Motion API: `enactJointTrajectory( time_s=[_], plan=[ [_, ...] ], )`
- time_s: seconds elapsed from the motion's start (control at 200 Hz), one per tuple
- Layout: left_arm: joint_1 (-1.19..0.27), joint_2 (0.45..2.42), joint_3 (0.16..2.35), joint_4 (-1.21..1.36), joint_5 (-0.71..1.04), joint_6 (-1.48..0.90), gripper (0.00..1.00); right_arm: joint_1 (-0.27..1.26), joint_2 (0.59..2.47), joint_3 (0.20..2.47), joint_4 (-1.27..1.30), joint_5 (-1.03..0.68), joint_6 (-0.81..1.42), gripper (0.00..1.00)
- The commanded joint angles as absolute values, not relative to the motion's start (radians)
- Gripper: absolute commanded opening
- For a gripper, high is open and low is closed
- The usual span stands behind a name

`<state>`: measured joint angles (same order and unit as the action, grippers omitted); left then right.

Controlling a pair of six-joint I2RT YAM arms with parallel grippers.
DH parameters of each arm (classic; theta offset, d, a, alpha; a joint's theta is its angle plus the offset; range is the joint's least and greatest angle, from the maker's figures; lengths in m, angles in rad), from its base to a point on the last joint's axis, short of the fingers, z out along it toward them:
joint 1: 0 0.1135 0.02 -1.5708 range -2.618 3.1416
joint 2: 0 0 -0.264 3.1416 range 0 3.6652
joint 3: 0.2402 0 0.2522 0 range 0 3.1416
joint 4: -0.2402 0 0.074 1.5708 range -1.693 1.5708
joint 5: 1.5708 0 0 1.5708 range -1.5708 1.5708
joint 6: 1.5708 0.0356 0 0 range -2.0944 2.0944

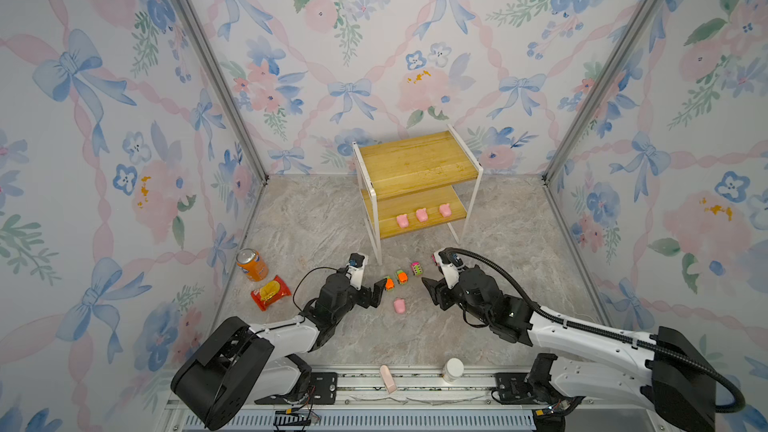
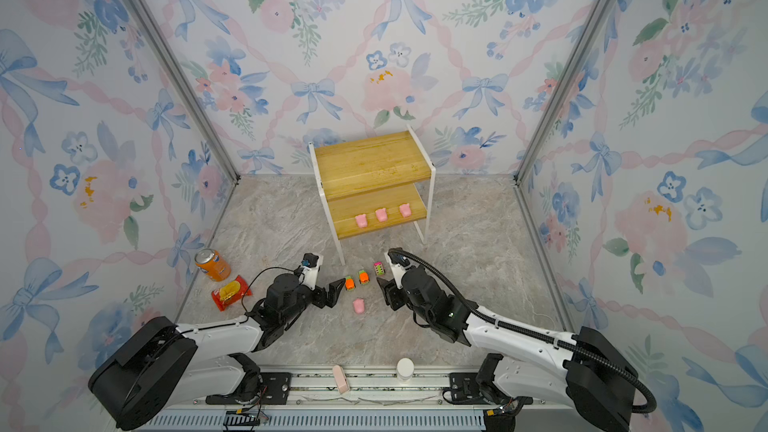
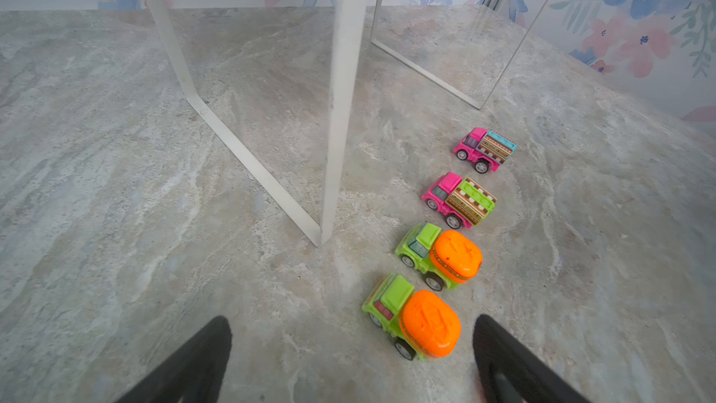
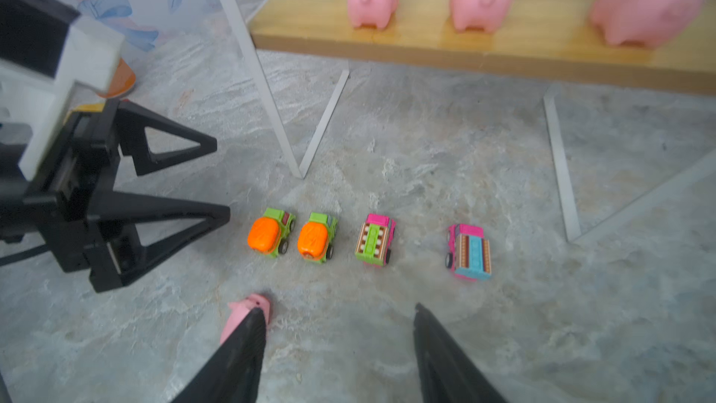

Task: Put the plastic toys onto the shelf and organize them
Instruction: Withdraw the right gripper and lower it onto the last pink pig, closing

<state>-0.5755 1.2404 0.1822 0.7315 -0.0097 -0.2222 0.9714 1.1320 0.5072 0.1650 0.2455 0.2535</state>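
Note:
The shelf (image 1: 415, 160) stands at the back, and three pink pigs (image 1: 422, 214) sit in a row on its lower board. A fourth pig (image 1: 399, 305) lies on the floor between my grippers. Several cars stand in a line before the shelf: two orange-and-green (image 3: 412, 323) (image 3: 439, 255) and two pink (image 3: 459, 199) (image 3: 484, 149). My left gripper (image 3: 350, 327) is open, and the nearest orange car sits on the floor beyond its fingers, touching neither. My right gripper (image 4: 339, 310) is open over bare floor; one fingertip partly hides the loose pig (image 4: 248, 310).
An orange soda can (image 1: 251, 264) and a red snack bag (image 1: 270, 292) lie at the left by the wall. A pale pink block (image 1: 387, 379) and a white bottle (image 1: 452, 369) stand at the front rail. The shelf's white legs (image 3: 341, 110) stand close behind the cars.

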Motion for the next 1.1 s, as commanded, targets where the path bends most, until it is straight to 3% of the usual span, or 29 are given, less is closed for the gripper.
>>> enactJointTrajectory(
  time_s=[0.0, 0.37, 0.88, 1.095],
  plan=[
    [-0.568, 1.245, 0.168, 0.729, -0.004, -0.232, 0.98, 1.027, 1.183, 0.454, 0.258, 0.213, 0.322, 0.62],
    [-0.570, 1.232, 0.154, 0.728, -0.011, -0.238, 0.98, 1.089, 1.503, 0.514, 0.472, 0.156, 0.359, 0.62],
    [-0.569, 1.234, 0.153, 0.727, -0.007, -0.240, 0.98, 1.118, 1.642, 0.585, 0.518, 0.128, 0.369, 0.63],
    [-0.569, 1.234, 0.153, 0.729, -0.008, -0.240, 0.98, 1.118, 1.720, 0.598, 0.555, 0.131, 0.387, 0.59]
  ],
)
